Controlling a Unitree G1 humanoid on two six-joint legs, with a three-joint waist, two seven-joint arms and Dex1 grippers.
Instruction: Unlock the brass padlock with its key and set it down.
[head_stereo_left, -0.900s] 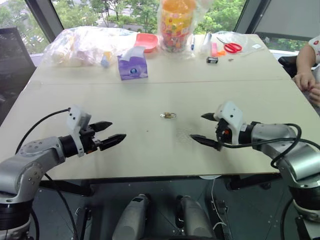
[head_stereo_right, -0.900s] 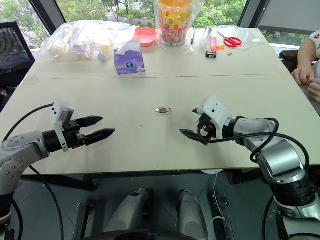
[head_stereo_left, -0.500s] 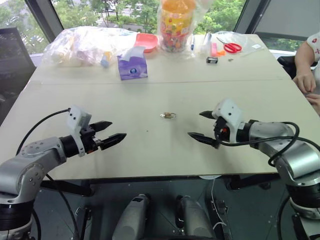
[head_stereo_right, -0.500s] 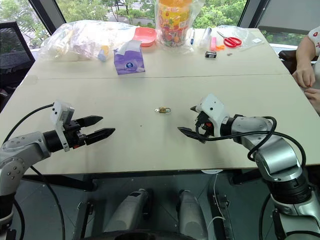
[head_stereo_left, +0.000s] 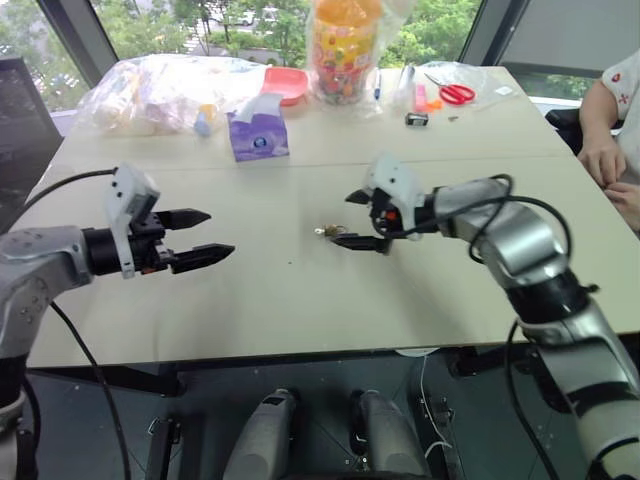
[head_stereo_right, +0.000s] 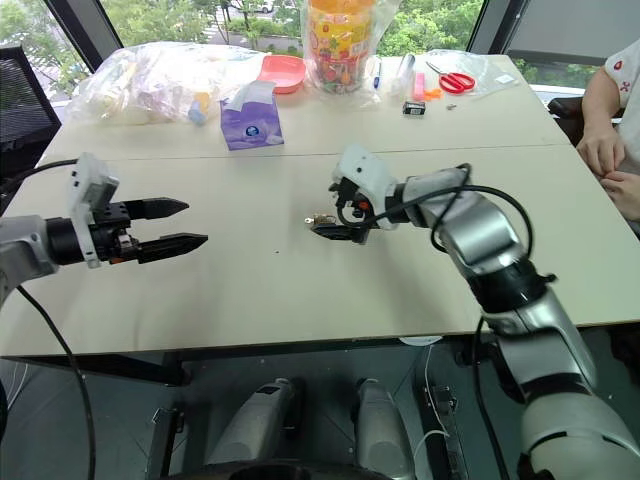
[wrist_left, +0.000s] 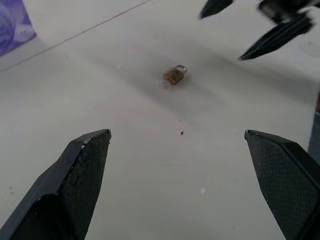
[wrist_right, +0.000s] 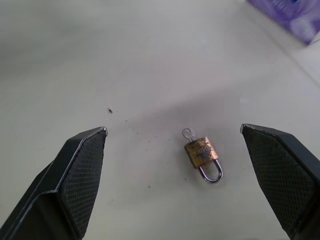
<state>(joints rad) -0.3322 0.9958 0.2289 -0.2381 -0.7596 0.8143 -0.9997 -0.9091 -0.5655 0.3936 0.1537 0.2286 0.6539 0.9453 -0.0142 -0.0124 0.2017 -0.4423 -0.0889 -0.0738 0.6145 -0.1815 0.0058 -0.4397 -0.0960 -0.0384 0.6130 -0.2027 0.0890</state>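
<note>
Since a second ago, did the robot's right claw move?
Yes. The right gripper has swung toward the middle of the table, right up to the little padlock, which it stood well away from earlier.

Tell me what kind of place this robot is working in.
Probably an office or lab room: a large pale table beside big windows with trees outside, scissors and a tissue pack at its far end, a person seated alongside.

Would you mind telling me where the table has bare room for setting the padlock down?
Bare tabletop lies between the left gripper and the brass padlock, down to the near edge. The far edge is crowded: tissue pack, plastic bags, scissors.
</note>
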